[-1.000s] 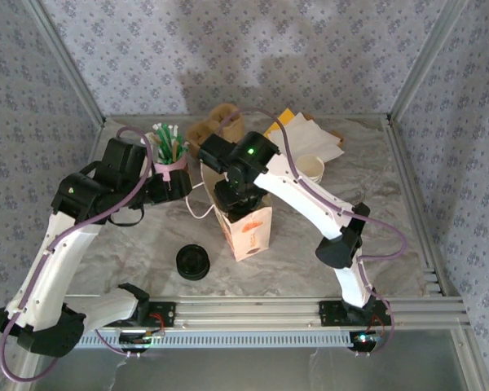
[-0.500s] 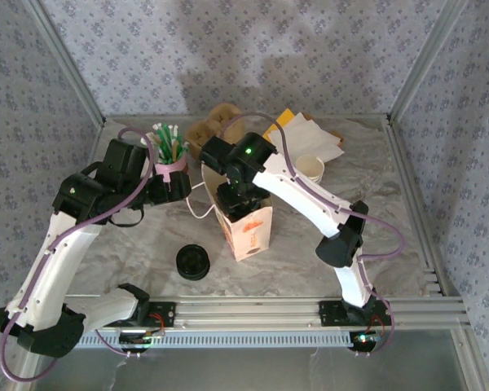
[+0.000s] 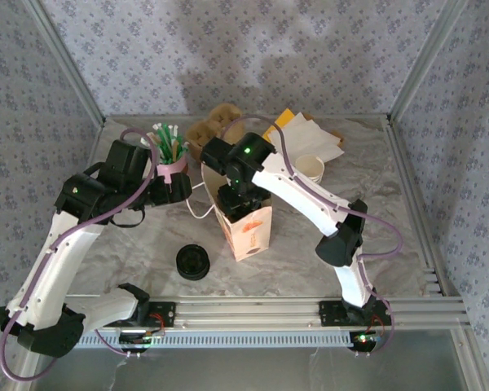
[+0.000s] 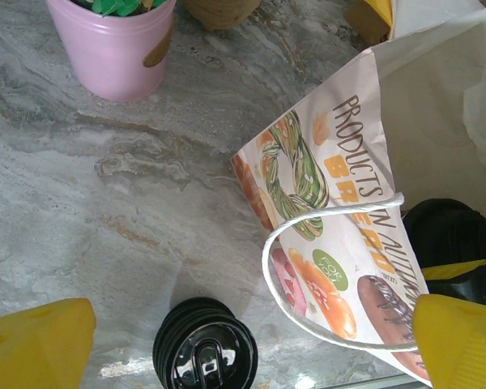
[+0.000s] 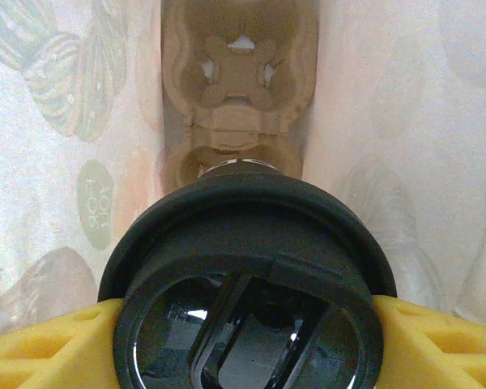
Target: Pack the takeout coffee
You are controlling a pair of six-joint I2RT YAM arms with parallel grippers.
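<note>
Right wrist: right gripper (image 5: 243,344) half-open, clamped on takeout coffee (image 5: 247,267) lid, cup inside paper bag (image 5: 57,121) over cardboard carrier (image 5: 239,57). Hold upright, lower straight into near well, I think, then let go. Left gripper (image 4: 247,344) wide open, empty, left of bag.

Pink pot (image 4: 117,49) of green sticks (image 3: 168,138), pile of black lids (image 3: 194,262), lidless cream cups (image 3: 310,168), cardboard carriers (image 3: 212,124)

Top camera looks down over the whole bench (image 3: 138,244), paper bag (image 3: 250,234) central; left wrist camera sits close beside the bag; right wrist camera stares down inside it.
</note>
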